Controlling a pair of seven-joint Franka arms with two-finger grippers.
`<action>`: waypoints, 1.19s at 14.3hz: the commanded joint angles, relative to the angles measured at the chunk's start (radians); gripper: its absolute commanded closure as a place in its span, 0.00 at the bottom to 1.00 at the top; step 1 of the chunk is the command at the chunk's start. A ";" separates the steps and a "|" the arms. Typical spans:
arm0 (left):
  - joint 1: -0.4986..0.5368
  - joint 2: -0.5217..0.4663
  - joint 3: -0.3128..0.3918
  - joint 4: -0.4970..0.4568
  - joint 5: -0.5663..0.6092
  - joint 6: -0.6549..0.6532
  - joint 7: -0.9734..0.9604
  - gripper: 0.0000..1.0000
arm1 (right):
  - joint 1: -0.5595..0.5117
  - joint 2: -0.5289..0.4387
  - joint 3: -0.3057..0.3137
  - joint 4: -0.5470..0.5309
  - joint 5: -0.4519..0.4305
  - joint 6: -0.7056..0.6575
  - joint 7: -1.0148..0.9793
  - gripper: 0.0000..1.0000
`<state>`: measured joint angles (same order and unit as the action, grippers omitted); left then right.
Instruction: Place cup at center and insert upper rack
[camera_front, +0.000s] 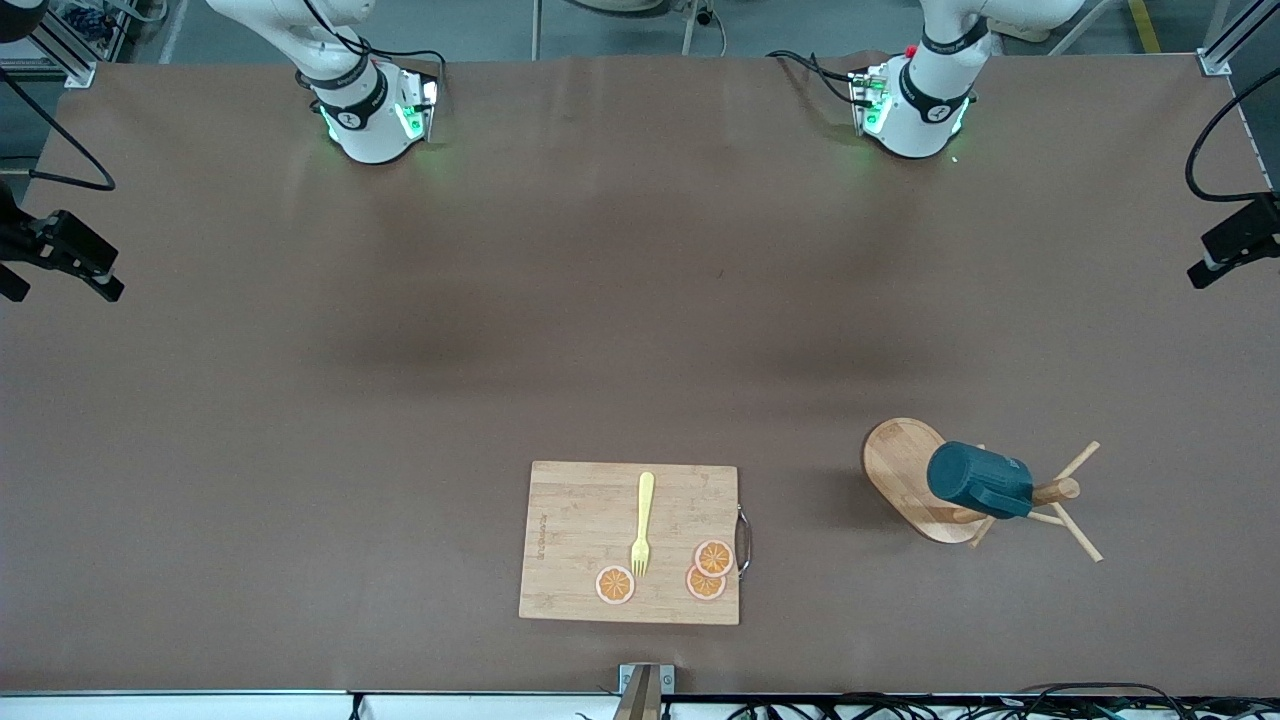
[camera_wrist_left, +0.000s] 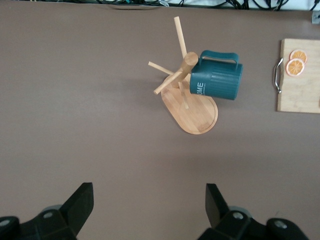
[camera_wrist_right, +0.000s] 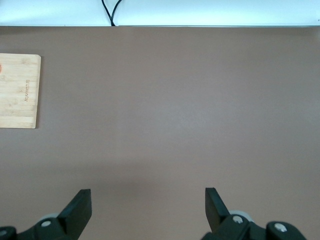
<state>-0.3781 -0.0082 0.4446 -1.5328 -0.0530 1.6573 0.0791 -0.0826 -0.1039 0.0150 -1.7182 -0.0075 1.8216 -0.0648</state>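
From my front camera both arms run off the top edge, but both grippers show at the side edges. The cup (camera_front: 980, 480) hides the middle of the upper rack (camera_front: 905, 470) pole, and I can't see its inside. My right wrist view cuts the cutting board (camera_wrist_right: 19, 91) at the frame edge.

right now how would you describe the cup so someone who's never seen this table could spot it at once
Start at the wooden cutting board near the front camera, then look toward the left arm's end of the table for the wooden mug tree. The cup hangs sideways on it: dark teal, ribbed, the only non-wooden thing there.
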 joint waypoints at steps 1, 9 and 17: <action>0.195 -0.016 -0.207 -0.001 0.027 -0.014 0.011 0.01 | 0.007 -0.017 -0.003 -0.009 -0.019 -0.008 -0.003 0.00; 0.449 -0.036 -0.451 -0.004 0.013 -0.025 0.027 0.00 | 0.007 -0.017 -0.003 -0.009 -0.019 -0.008 -0.004 0.00; 0.347 -0.044 -0.356 -0.004 0.012 -0.027 0.027 0.00 | 0.007 -0.017 -0.003 -0.009 -0.019 -0.008 -0.004 0.00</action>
<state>-0.0064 -0.0302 0.0660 -1.5315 -0.0442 1.6453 0.0877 -0.0826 -0.1039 0.0152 -1.7182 -0.0075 1.8191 -0.0656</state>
